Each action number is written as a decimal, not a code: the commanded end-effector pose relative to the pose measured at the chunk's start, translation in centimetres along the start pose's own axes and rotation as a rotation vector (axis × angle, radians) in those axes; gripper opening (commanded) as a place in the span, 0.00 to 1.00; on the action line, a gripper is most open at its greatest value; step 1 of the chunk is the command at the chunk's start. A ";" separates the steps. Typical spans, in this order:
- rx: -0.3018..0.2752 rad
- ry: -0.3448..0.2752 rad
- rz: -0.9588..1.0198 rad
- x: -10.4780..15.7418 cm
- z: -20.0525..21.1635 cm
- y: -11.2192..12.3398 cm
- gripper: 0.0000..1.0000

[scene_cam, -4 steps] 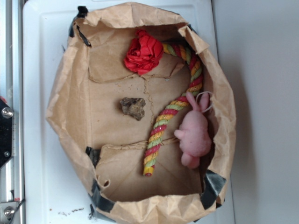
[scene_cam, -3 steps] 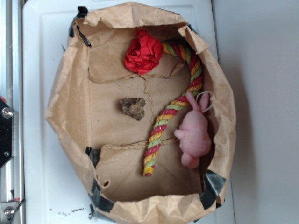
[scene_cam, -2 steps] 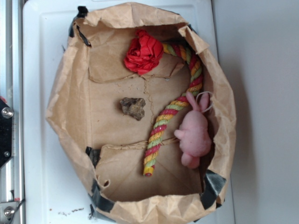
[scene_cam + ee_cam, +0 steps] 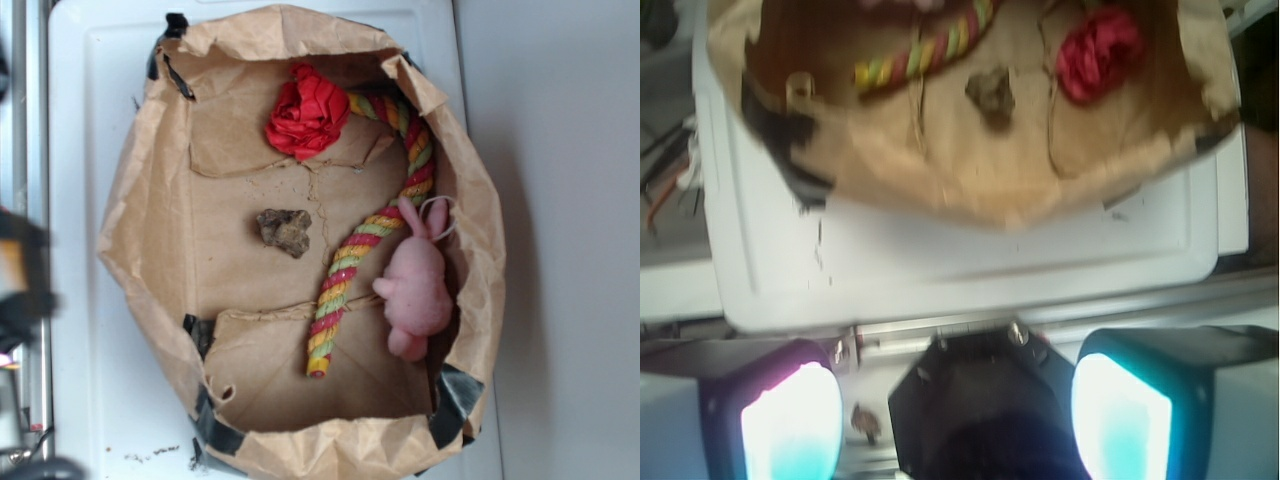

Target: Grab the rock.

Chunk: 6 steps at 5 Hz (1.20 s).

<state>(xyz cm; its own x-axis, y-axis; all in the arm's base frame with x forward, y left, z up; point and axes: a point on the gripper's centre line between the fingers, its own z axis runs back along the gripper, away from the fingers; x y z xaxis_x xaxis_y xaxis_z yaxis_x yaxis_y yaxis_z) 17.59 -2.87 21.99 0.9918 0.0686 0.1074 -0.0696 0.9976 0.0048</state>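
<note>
Your target, the rock (image 4: 286,230), lies on the flat paper floor of the open bag (image 4: 140,200), roughly in the middle and a little toward the bag's left wall in the exterior view. It sits apart from everything else: the red paper ball (image 4: 306,118) is well above it, the striped rope (image 4: 345,280) runs just to its right without touching, and the pink bunny (image 4: 415,290) is beyond the rope. In the wrist view the rock (image 4: 991,92) shows far ahead, inside the bag, while the gripper (image 4: 958,415) hangs outside beside the white tray (image 4: 970,260), its fingers spread wide with nothing between them.

Judge the rock as hard, rigid and fairly dense for its size, with a rough, pitted surface that should give your pads good friction. Its lumpy outline is the trouble: it may twist or pop out if you close on a slanted face. Take it across its narrower waist, low down near the paper, with fingers clear of the rope. Firm pressure will not hurt it, but the bag floor is soft and may crumple under you.
</note>
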 end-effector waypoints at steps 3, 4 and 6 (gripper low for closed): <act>-0.057 -0.124 -0.230 6.6 -2.1 0.3 1.00; -0.036 -0.158 -0.288 7.9 -3.3 0.5 1.00; -0.034 -0.157 -0.415 8.8 -6.7 1.6 1.00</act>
<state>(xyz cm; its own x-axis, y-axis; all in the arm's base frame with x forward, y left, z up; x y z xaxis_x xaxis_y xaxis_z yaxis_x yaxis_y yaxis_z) 26.75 -0.80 15.18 0.9130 -0.3443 0.2187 0.3459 0.9377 0.0324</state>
